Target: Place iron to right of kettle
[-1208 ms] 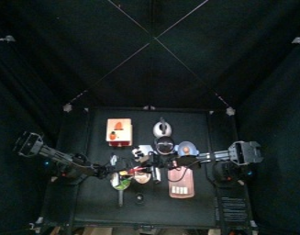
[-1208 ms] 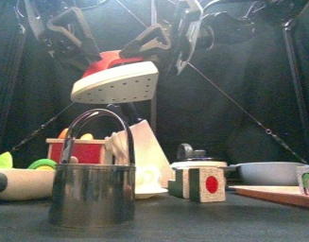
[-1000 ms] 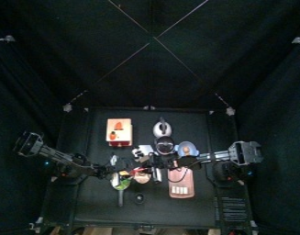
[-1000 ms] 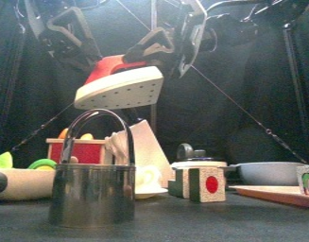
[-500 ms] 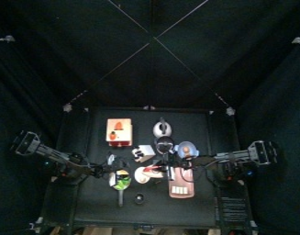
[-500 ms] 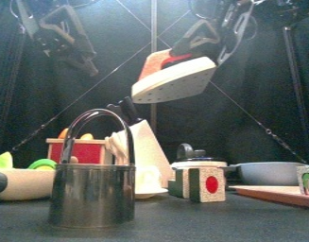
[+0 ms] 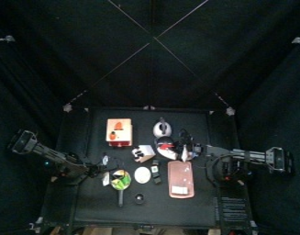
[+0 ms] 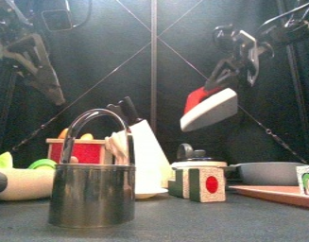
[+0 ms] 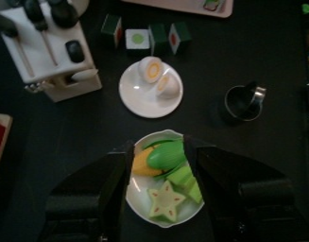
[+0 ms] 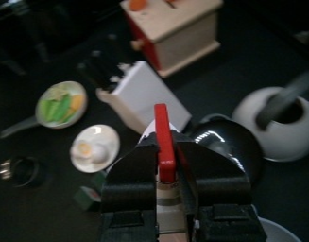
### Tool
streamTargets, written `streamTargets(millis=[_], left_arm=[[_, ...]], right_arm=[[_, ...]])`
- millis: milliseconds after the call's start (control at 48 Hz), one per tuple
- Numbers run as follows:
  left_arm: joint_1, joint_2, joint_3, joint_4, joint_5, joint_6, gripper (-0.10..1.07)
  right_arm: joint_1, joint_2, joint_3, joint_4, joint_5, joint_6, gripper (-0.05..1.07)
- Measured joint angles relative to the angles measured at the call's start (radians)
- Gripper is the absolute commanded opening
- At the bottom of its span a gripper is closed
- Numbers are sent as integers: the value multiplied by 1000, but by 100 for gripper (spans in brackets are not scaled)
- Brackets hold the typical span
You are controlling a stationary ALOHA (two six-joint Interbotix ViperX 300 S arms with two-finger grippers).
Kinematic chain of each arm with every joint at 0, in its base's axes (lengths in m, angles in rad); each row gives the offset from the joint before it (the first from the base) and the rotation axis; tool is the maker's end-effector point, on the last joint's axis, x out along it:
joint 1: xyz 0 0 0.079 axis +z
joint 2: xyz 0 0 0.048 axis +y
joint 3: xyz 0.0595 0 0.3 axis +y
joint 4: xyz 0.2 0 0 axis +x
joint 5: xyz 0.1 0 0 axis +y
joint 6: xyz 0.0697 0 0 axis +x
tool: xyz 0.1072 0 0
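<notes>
Front view: the right gripper [image 8: 240,59] clamps the iron [image 8: 210,107], red body over a flat pale soleplate, tilted in the air right of centre.

Top view: the rounded silver kettle [image 7: 163,128] sits above the table's centre, hidden from the front camera.

Left wrist view: whether the left gripper [image 9: 164,184] is parted is unclear.

Right wrist view: the iron's red edge [image 10: 163,142] stands between the jaws.

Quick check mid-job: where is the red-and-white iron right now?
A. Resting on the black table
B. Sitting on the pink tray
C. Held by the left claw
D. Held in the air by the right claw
D: the front view shows the red-and-white iron hanging clear above the table, clamped in the right claw.
</notes>
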Motion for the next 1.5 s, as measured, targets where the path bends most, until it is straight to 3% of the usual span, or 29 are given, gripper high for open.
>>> streamTargets(millis=[438,646,979,1250,1500], left_arm=[[210,-31,60,52,-21,-3,83],[281,-31,83,64,-66,-3,83],[288,-32,130,48,-140,-6,83],[290,-31,150,40,-147,-5,83],[290,-32,155,17,-147,-5,83]], right_arm=[[-310,-21,29,-12,21,0,42],[-413,52,44,-6,-14,0,42],[-466,238,40,-6,-112,0,42],[-495,324,23,0,-172,2,44],[-495,354,14,6,-187,2,67]])
